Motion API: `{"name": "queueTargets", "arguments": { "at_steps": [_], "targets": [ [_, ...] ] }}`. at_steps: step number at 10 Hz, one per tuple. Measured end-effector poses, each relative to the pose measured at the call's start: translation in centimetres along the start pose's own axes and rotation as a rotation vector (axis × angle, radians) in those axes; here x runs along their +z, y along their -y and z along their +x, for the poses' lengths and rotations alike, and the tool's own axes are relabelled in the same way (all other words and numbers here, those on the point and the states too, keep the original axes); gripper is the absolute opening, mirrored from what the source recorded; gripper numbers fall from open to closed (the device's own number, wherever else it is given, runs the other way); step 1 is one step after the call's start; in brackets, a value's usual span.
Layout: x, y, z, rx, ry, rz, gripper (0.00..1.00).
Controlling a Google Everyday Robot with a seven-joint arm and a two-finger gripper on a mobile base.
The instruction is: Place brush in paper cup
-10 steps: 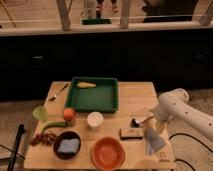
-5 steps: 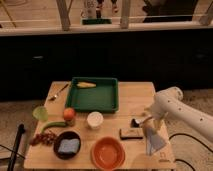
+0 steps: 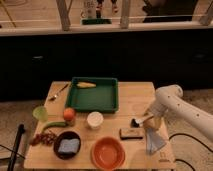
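The brush point(image 3: 140, 120) lies near the table's right edge, its small dark head pointing left and its pale handle running right to my gripper. My gripper point(image 3: 149, 120) is at the handle's right end, low over the table, under the white arm point(image 3: 172, 100). The white paper cup point(image 3: 95, 120) stands upright in the middle of the table, well to the left of the brush and gripper. Whether the brush rests on the table or is lifted I cannot tell.
A brown block with a dark bottom edge point(image 3: 131, 133) lies just below the brush. A blue-grey cloth point(image 3: 154, 141), orange bowl point(image 3: 107, 152), dark bowl point(image 3: 67, 146), orange fruit point(image 3: 69, 114), pale green round thing point(image 3: 40, 113), fork point(image 3: 59, 92) and green tray point(image 3: 92, 97) share the table.
My arm has shifted a little to the left, farther over the table's right side. The cup and the other objects have not moved.
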Motion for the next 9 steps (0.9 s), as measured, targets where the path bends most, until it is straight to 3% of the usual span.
{"name": "queueTargets", "arguments": {
  "at_steps": [4,7,9],
  "targets": [
    [-0.4,-0.2,0.2,-0.003,-0.007,-0.006,0.02],
    [-0.9,0.1,0.0,-0.028,-0.008,-0.005,0.00],
    [-2.9,2.0,-1.0,-0.105,-0.008,0.008,0.00]
  ]
}}
